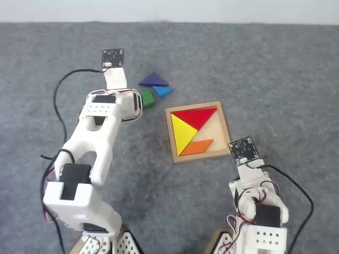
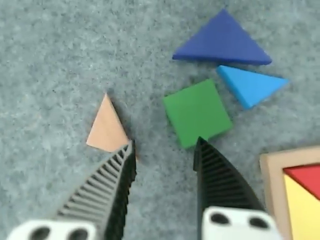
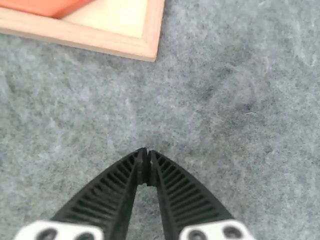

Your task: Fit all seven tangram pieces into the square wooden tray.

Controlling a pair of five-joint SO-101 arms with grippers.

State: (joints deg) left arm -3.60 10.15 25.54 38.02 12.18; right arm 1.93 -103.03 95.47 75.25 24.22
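Note:
The square wooden tray (image 1: 193, 106) holds a red triangle (image 1: 198, 116), a yellow triangle (image 1: 181, 134) and an orange parallelogram (image 1: 196, 146). Beyond it on the carpet lie a dark blue triangle (image 1: 153, 80), a light blue triangle (image 1: 162, 91) and a green square (image 1: 148, 99). My left gripper (image 2: 165, 145) hangs open over the carpet. One fingertip touches the edge of a tan triangle (image 2: 106, 127); the other is at the green square's (image 2: 197, 112) near corner. My right gripper (image 3: 146, 152) is shut on nothing, a little off the tray's corner (image 3: 150, 30).
Grey carpet covers the whole table. The left arm (image 1: 100, 132) stretches toward the loose pieces, and the right arm (image 1: 254, 201) sits near the front edge, just in front of the tray. Open carpet lies to the right of the tray and at the far left.

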